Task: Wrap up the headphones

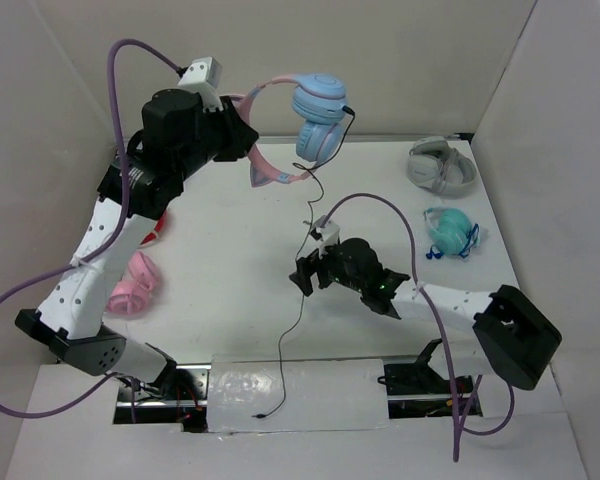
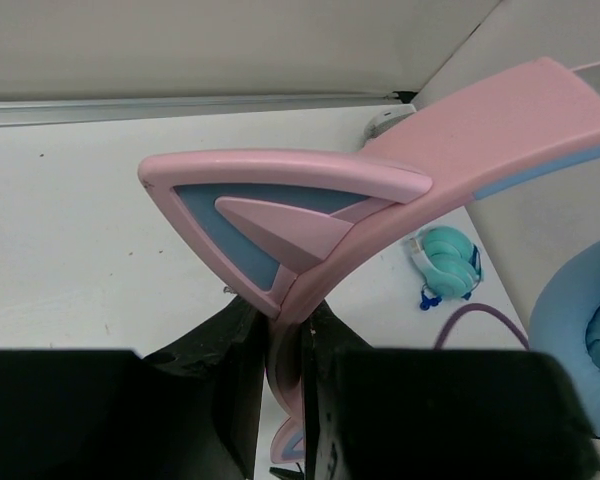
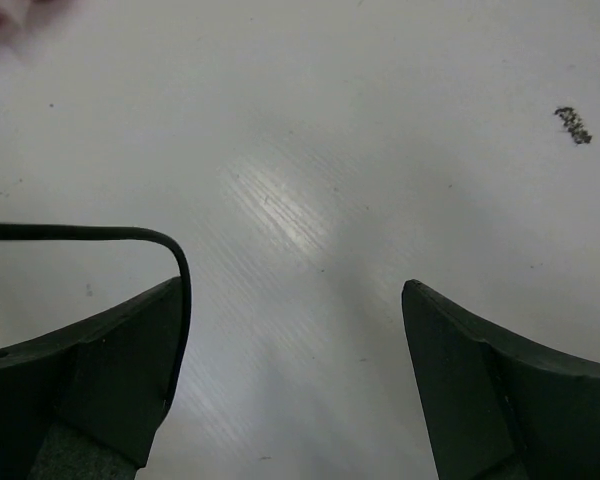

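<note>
1. At the left of the bench (image 1: 230, 230), all-pink headphones (image 1: 135, 283) lie on the surface. The left arm hides part of them.
2. The left gripper (image 2: 283, 330) is raised over the far left of the bench and clamped narrow on the pink headband of the headphones (image 1: 318, 110), just below a cat ear. The headphones hang in the air, with the blue ear cups toward the right. In the left wrist view only one ear, a bit of the other, some headband and part of one cup show (the rest is cut off).
3. The thin black cable (image 1: 298, 300) drops from the cups and trails over the bench to its near edge.
4. The right gripper (image 3: 292, 290) sits low over mid-bench with its jaws wide, holding nothing. The cable bends along one finger's edge, and contact cannot be judged.
5. At the far right lie grey headphones (image 1: 440, 165), with turquoise headphones (image 1: 448, 230) nearer. Any lettering is too small to read.
</note>
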Tool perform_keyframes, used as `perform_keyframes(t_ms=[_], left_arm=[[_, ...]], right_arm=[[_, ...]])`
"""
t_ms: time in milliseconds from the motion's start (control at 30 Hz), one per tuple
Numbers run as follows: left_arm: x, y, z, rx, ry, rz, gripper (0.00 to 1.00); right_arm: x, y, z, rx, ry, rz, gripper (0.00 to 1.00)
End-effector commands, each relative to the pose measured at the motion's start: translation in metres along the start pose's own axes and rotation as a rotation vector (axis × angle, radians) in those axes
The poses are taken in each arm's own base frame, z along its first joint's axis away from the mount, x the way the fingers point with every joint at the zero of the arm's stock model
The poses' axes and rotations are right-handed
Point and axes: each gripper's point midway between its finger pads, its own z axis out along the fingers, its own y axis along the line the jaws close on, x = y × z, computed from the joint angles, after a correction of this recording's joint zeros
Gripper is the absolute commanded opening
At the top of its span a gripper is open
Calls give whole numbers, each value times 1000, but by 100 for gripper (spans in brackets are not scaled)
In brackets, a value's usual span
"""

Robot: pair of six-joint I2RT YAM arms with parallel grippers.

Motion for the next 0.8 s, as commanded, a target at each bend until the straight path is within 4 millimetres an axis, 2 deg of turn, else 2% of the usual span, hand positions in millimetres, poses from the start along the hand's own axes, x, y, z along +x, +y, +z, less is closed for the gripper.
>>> perform_keyframes(t_ms=[0,67,167,200,233,267,333,367,400,467,500,567,600,633,700,733,767], left_arm=[[-51,-36,-24,129,-149,-71,0],[-60,-41,-30,148,-168,-83,0],[-66,-52,-36,197,-176,-89,0],[-66,-53,-38,201,-172,-87,0],[-67,-53,-39,205,-174,-85,0],[-66,-53,-41,206,-176,-72,0],[-56,-44,-35,170,-160,-63,0],[-50,-25,-28,93,-161,-57,0],[-50,-25,-28,92,-161,-57,0],[-31,1,-11,5,-118,-57,0],[-17,22,2,-51,-82,-64,0],[-4,44,15,-97,-45,-87,0],[9,59,23,-126,-10,-98,0],[12,84,33,-173,3,-115,0],[19,104,39,-195,54,-154,0],[19,129,44,-247,63,-174,0],[20,137,45,-257,76,-188,0]], right_arm=[[-33,14,10,-74,-84,-38,93],[-38,17,12,-106,-90,-55,91],[-38,14,20,-115,-69,-45,76],[-39,9,21,-105,-72,-24,53],[-42,6,21,-107,-81,-8,43],[-46,11,19,-150,-95,1,21],[-49,5,15,-142,-98,62,3],[-57,-14,7,-33,-122,102,0],[-51,-14,7,-28,-100,111,0],[-59,-30,-9,78,-133,141,0],[-56,-38,-25,118,-132,153,0],[-58,-54,-45,212,-168,205,0],[-51,-66,-58,283,-168,258,0],[-55,-81,-80,345,-231,293,0],[-52,-99,-101,417,-298,375,0],[-50,-103,-115,424,-342,391,0],[-50,-117,-125,464,-369,425,0]])
